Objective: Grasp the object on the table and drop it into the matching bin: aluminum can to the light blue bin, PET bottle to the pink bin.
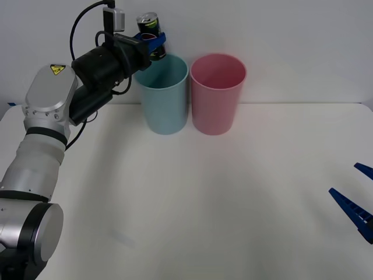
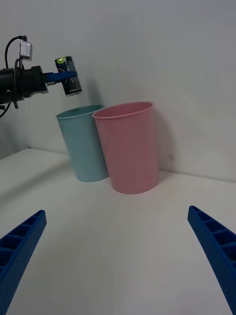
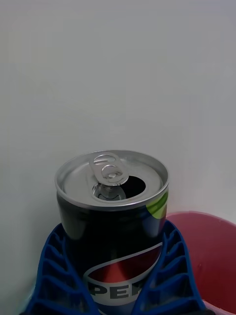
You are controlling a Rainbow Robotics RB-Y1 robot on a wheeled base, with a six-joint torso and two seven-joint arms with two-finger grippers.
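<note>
- The left gripper (image 1: 152, 45) is clamped on the can (image 1: 150, 35), holding it in the air above the blue bin (image 1: 164, 96), near the far edge of the table (image 1: 192, 198).
- The can stands nearly upright, its long axis vertical and its opened silver top (image 3: 112, 177) upward.
- The pink bin (image 1: 217, 93) stands just beside the blue one.
- The right gripper (image 1: 356, 201) waits open at the table's right edge.
</note>
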